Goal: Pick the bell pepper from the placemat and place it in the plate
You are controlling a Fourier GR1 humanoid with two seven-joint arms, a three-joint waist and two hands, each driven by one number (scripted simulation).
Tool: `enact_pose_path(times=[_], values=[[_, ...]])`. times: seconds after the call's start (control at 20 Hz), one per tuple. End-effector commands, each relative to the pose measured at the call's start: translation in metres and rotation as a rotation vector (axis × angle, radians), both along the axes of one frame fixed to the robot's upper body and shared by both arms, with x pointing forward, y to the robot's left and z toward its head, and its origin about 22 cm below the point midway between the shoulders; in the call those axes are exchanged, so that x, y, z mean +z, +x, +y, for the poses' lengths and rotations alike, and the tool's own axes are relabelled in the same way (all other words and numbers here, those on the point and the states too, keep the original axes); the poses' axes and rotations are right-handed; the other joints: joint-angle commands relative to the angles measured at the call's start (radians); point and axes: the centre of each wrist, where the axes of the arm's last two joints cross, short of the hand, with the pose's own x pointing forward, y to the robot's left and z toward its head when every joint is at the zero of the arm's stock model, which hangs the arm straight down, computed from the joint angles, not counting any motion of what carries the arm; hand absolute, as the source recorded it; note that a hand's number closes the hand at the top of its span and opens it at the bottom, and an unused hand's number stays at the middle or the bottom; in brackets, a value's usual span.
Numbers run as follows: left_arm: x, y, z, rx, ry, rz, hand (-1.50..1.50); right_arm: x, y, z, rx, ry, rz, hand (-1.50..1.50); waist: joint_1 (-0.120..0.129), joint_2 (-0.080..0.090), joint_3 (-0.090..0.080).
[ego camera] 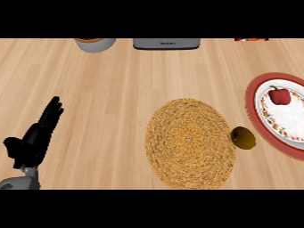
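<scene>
A red bell pepper (280, 95) lies on the white plate (297, 120), near its upper left part. The plate has a patterned rim and sits on a red underplate at the right edge of the head view. The round woven placemat (190, 142) lies in the middle of the counter with nothing on it. My left hand (35, 138) shows at the lower left, fingers straight and pointing up, far from the placemat and the plate. My right hand is out of sight.
A small brown-yellow round object (244, 137) sits between the placemat and the plate. At the counter's far edge stand a grey bowl-like vessel (95, 43), a grey appliance (166, 43) and a red item (251, 39).
</scene>
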Motion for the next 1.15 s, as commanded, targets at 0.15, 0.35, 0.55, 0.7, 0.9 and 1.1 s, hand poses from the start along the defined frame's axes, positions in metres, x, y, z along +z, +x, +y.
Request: enact_pose_path(times=[0.15,0.35,0.55,0.7,0.9,1.1], values=[[-0.005,-0.002,-0.01,-0.006,-0.005,0.009,0.0,-0.01,-0.089,-0.071,-0.005,0.053,-0.145,-1.5,0.002,0.002,0.0],[-0.001,-0.012,-0.003,0.001,0.001,0.007,0.0,-0.034,-0.141,-0.092,0.046,0.046,-0.126,-1.5,0.008,0.002,0.0],[-0.001,0.002,-0.015,0.008,0.001,-0.01,0.0,-0.047,-0.185,-0.109,0.104,0.018,-0.127,-1.5,0.005,0.003,0.001],[0.007,0.005,-0.013,-0.008,0.009,-0.001,0.0,-0.048,-0.18,-0.114,0.109,0.004,-0.092,-1.5,0.009,0.003,0.0],[0.012,0.006,-0.02,-0.009,-0.009,0.003,0.0,-0.078,-0.191,-0.111,0.127,-0.013,-0.065,-1.5,0.013,0.003,0.001],[0.004,-0.005,0.011,-0.014,-0.004,-0.01,0.0,-0.084,-0.214,-0.117,0.11,-0.041,-0.069,-1.5,0.013,0.003,0.001]])
